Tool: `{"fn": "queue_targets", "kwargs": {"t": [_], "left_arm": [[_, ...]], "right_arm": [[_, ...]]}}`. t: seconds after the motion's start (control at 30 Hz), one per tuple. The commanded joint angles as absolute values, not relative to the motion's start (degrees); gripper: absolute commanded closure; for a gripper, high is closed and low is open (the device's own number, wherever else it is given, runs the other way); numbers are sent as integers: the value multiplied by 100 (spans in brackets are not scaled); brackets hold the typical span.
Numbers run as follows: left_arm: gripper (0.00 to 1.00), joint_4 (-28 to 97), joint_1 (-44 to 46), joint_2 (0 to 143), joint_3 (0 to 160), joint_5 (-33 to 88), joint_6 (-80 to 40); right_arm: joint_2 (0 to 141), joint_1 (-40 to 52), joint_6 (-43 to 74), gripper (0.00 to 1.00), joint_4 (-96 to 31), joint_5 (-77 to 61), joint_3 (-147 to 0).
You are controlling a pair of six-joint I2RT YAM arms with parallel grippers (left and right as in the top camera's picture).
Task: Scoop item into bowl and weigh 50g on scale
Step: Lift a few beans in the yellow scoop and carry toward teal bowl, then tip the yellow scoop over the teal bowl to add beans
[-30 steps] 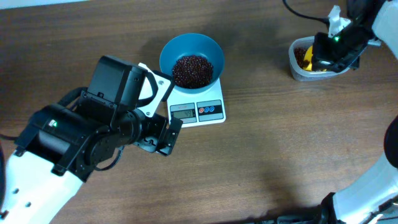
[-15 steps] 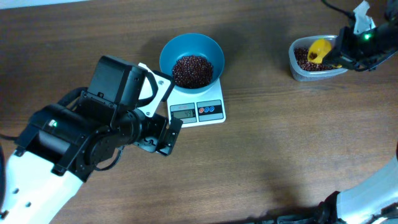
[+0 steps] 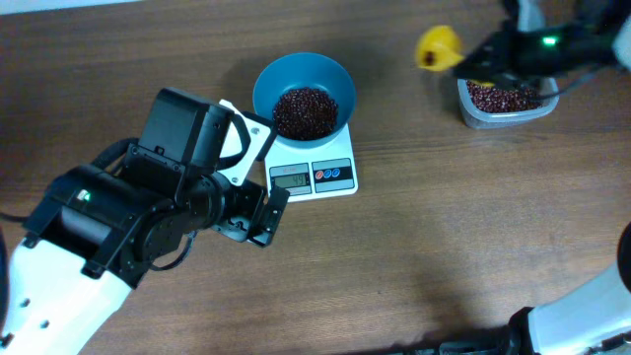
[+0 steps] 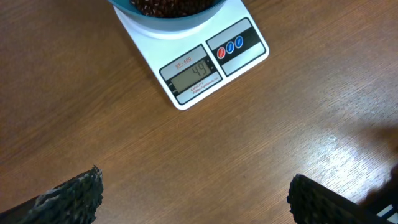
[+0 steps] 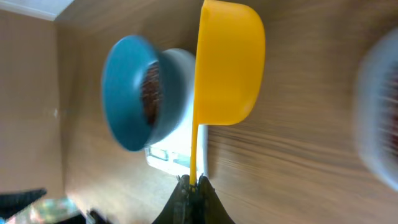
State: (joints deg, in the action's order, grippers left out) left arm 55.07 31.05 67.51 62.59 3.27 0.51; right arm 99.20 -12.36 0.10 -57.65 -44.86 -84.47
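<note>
The teal-blue bowl [image 3: 304,91] sits on the white scale [image 3: 325,177] and holds a heap of dark red-brown beans [image 3: 305,109]. The display [image 4: 194,74] reads 49. My right gripper [image 3: 493,61] is shut on the handle of a yellow scoop [image 3: 437,46], held in the air between the bowl and the clear tub; I cannot tell what the scoop holds. In the right wrist view the scoop [image 5: 229,62] is beside the bowl [image 5: 130,93]. My left gripper [image 4: 193,199] is open and empty over bare table in front of the scale.
A clear plastic tub [image 3: 503,101] with more beans stands at the back right. The big left arm [image 3: 148,217] lies left of the scale, close to the bowl.
My right gripper has lifted the yellow scoop out of the clear tub and carried it left toward the bowl. The left arm, bowl and scale have not moved.
</note>
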Motion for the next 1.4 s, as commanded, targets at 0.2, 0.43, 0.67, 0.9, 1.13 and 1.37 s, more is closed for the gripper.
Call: {"fn": "queue_targets", "kwargs": {"t": [0.2,0.43,0.67,0.9,1.13,1.37], "left_arm": [[1,5513,3096,6744,6353,412,178],[1,5513,3096,6744,6353,412,178],[1,5513,3096,6744,6353,412,178],[1,5513,3096,6744,6353,412,178],[1,5513,3096,6744,6353,412,178],[1,5513,3096,6744,6353,412,178]], "right_arm": [[9751,668,233,96,-4637,-4047,-8466],[9751,1584,-130,96,-4364,-2333,-8466],[9738,2161,-132,96,-4427,-1118,-8866],[9736,2438,-281,96,-4652,-381,-8949],[9719,2443,-279,96,-4781,-429,-9118],[9765,2630,-274,96,-5170,-298,-9279]]}}
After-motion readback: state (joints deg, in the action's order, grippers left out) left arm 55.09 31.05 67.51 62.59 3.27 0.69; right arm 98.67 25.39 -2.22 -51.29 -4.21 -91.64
